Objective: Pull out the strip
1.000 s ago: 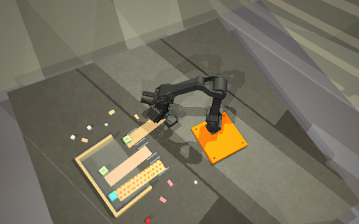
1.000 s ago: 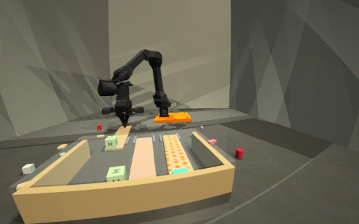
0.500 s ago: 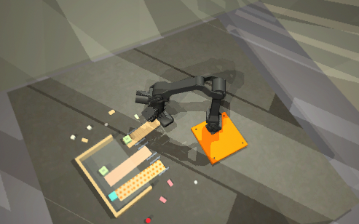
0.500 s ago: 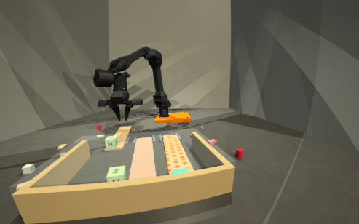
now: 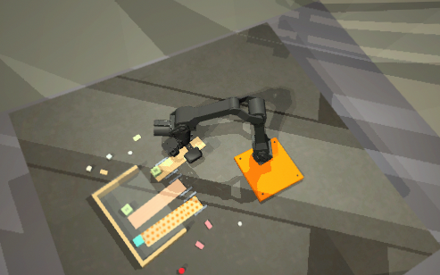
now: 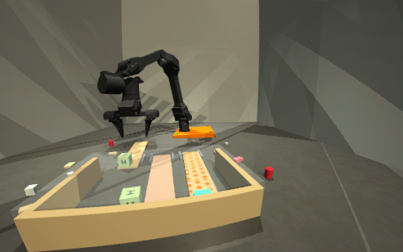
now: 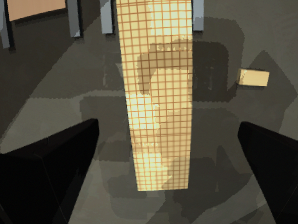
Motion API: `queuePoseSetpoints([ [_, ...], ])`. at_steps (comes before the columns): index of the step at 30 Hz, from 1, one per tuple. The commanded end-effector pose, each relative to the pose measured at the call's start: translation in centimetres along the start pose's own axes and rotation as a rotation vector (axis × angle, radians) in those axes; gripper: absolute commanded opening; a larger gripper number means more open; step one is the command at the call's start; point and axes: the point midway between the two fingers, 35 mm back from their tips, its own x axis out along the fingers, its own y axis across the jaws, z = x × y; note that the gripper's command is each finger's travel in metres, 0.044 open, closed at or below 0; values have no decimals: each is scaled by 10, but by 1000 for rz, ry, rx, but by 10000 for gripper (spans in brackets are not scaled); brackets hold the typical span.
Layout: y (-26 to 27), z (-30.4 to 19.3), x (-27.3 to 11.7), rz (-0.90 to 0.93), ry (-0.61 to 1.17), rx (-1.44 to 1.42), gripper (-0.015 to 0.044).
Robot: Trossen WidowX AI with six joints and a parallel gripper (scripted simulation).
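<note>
Top view: the arm [image 5: 226,109] reaches from its orange base plate [image 5: 270,171] toward the gridded strip [image 5: 178,161], and the wrist hides part of that strip's outer end. The labelled cube [image 5: 155,170], pale green, sits on the strip's inner end at the tray's open side; its letter is too small to read here. Inside the tan-walled tray [image 5: 110,214] lie a plain peach strip [image 5: 156,203], an orange dotted strip [image 5: 172,220] with a flat teal tile [image 5: 138,241] at its end, and a second green cube [image 5: 127,208] on the bare tray floor.

Exterior view: the hand [image 6: 133,130] hangs above the counter [image 6: 325,196], its two dark tapered fingers [image 6: 120,124] spread wide apart and holding nothing. The near cube [image 6: 131,195] and the far one both show an H. The tray's front wall cuts off the near ends of the strips.

Wrist view: the gridded strip, cream with fine brown lines, runs down the middle and ends squarely between the spread fingers, which are cropped at both edges. The cube is out of frame. A small tan block [image 7: 254,78] lies to the right.
</note>
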Motion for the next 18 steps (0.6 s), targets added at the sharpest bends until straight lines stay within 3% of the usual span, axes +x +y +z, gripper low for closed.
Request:
queuePoseSetpoints([
  [1, 1, 16, -1, -1, 7, 4, 440],
  [18, 4, 77, -10, -1, 2, 5, 440],
])
